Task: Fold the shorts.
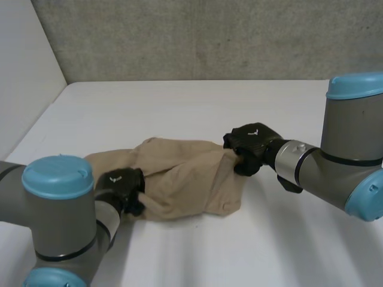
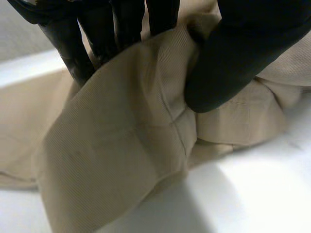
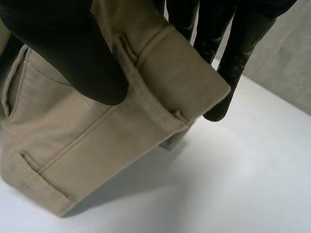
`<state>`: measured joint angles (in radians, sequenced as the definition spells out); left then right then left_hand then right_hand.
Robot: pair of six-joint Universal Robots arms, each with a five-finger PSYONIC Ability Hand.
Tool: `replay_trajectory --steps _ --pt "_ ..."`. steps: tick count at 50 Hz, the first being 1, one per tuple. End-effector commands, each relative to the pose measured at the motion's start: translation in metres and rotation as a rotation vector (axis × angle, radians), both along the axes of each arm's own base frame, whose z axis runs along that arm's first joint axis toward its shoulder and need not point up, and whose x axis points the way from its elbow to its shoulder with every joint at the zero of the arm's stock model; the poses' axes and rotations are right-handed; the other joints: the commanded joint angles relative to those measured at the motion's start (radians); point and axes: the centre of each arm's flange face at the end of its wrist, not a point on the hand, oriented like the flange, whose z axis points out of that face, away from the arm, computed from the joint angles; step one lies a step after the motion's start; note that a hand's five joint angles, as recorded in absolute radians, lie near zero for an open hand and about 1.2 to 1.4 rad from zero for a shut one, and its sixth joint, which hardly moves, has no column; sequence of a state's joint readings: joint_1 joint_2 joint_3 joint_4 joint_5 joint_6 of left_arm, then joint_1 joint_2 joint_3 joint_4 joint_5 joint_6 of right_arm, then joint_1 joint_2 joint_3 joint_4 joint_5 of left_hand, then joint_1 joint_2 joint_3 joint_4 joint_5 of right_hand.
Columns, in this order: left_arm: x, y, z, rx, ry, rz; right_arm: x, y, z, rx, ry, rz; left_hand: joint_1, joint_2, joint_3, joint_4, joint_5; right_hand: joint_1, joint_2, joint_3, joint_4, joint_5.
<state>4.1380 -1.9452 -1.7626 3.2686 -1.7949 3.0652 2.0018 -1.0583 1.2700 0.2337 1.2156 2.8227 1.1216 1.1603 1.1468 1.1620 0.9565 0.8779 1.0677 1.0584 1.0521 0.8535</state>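
Observation:
Tan shorts (image 1: pixel 182 179) lie crumpled on the white table (image 1: pixel 197 107), a little in front of its middle. My left hand (image 1: pixel 121 188) grips their left end, and its wrist view shows the thumb (image 2: pixel 233 63) pinching a fold of the cloth (image 2: pixel 126 145) against the fingers (image 2: pixel 73 43). At the right end, my right hand (image 1: pixel 251 143) holds the waistband slightly lifted. In the right wrist view its thumb (image 3: pixel 73 58) and fingers (image 3: pixel 233 58) clamp the waistband (image 3: pixel 175 77), with a belt loop beside the thumb.
A grey concrete wall (image 1: pixel 209 36) runs behind the table's far edge, and a pale wall (image 1: pixel 24 72) stands at the left. Bare white tabletop (image 1: pixel 239 251) lies in front of the shorts.

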Motion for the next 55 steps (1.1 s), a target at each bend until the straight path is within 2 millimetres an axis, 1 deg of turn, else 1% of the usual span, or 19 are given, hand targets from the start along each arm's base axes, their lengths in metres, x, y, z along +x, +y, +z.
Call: replay_trajectory --steps 1,7,10,12,17,21,22,26,29,32,34,37,39,41,42,46,49,52,55 --pt "0.000 -0.017 0.056 -0.163 -0.012 0.016 -0.006 -0.008 0.048 -0.164 -0.031 -0.057 0.275 0.236 0.249 0.234 0.265 0.518 0.329 0.338 0.344 0.368" --pt "0.013 -0.020 0.144 -0.414 -0.088 -0.021 -0.027 0.002 0.128 -0.445 -0.011 -0.094 0.275 0.236 0.249 0.234 0.265 0.518 0.329 0.338 0.344 0.368" --pt "0.014 -0.014 0.164 -0.467 -0.125 -0.075 -0.042 0.017 0.155 -0.556 0.060 -0.097 0.275 0.236 0.249 0.234 0.265 0.518 0.329 0.338 0.344 0.368" --pt "0.014 -0.008 0.175 -0.482 -0.160 -0.133 -0.046 0.024 0.162 -0.584 0.102 -0.092 0.275 0.236 0.249 0.234 0.265 0.518 0.329 0.338 0.344 0.368" --pt "0.016 -0.001 0.180 -0.436 -0.198 -0.214 -0.051 0.034 0.158 -0.566 0.192 -0.068 0.275 0.236 0.249 0.234 0.265 0.518 0.329 0.338 0.344 0.368" --pt "0.014 -0.002 0.167 -0.369 -0.220 -0.246 -0.047 0.038 0.143 -0.510 0.230 -0.043 0.275 0.236 0.249 0.234 0.265 0.518 0.329 0.338 0.344 0.368" --pt "0.013 -0.005 0.163 -0.355 -0.225 -0.249 -0.043 0.036 0.132 -0.475 0.251 -0.028 0.275 0.236 0.249 0.234 0.265 0.518 0.329 0.338 0.344 0.368" --pt "0.007 -0.021 0.137 -0.282 -0.264 -0.258 -0.034 0.029 0.104 -0.413 0.346 0.007 0.275 0.236 0.249 0.234 0.265 0.518 0.329 0.338 0.344 0.368" --pt "-0.001 -0.038 0.125 -0.288 -0.305 -0.271 -0.029 0.022 0.096 -0.428 0.391 0.010 0.275 0.236 0.249 0.234 0.265 0.518 0.329 0.338 0.344 0.368" --pt "-0.013 -0.065 0.120 -0.352 -0.340 -0.272 -0.022 -0.002 0.094 -0.482 0.395 -0.047 0.275 0.236 0.249 0.234 0.265 0.518 0.329 0.338 0.344 0.368" --pt "-0.019 -0.081 0.126 -0.420 -0.345 -0.252 -0.011 -0.029 0.101 -0.581 0.349 -0.106 0.275 0.236 0.249 0.234 0.265 0.518 0.329 0.338 0.344 0.368" --pt "-0.029 -0.111 0.160 -0.638 -0.337 -0.163 0.002 -0.052 0.124 -0.740 0.247 -0.169 0.275 0.236 0.249 0.234 0.265 0.518 0.329 0.338 0.344 0.368" --pt "-0.035 -0.129 0.200 -0.865 -0.296 -0.076 0.009 -0.068 0.159 -0.928 0.095 -0.245 0.275 0.236 0.249 0.234 0.265 0.518 0.329 0.338 0.344 0.368" --pt "-0.036 -0.135 0.229 -1.026 -0.247 -0.016 0.010 -0.076 0.182 -1.047 -0.016 -0.290 0.275 0.236 0.249 0.234 0.265 0.518 0.329 0.338 0.344 0.368" --pt "-0.037 -0.137 0.252 -1.177 -0.189 0.038 0.009 -0.080 0.202 -1.150 -0.123 -0.329 0.275 0.236 0.249 0.234 0.265 0.518 0.329 0.338 0.344 0.368" --pt "-0.040 -0.125 0.289 -1.416 -0.065 0.121 0.008 -0.077 0.228 -1.306 -0.296 -0.370 0.275 0.236 0.249 0.234 0.265 0.518 0.329 0.338 0.344 0.368" --pt "-0.038 -0.120 0.284 -1.395 -0.069 0.112 0.005 -0.072 0.228 -1.294 -0.299 -0.367 0.275 0.236 0.249 0.234 0.265 0.518 0.329 0.338 0.344 0.368" --pt "-0.035 -0.117 0.268 -1.316 -0.079 0.080 0.002 -0.068 0.211 -1.234 -0.264 -0.354 0.275 0.236 0.249 0.234 0.265 0.518 0.329 0.338 0.344 0.368" --pt "-0.034 -0.119 0.239 -1.195 -0.091 0.035 0.002 -0.068 0.186 -1.163 -0.217 -0.337 0.275 0.236 0.249 0.234 0.265 0.518 0.329 0.338 0.344 0.368"
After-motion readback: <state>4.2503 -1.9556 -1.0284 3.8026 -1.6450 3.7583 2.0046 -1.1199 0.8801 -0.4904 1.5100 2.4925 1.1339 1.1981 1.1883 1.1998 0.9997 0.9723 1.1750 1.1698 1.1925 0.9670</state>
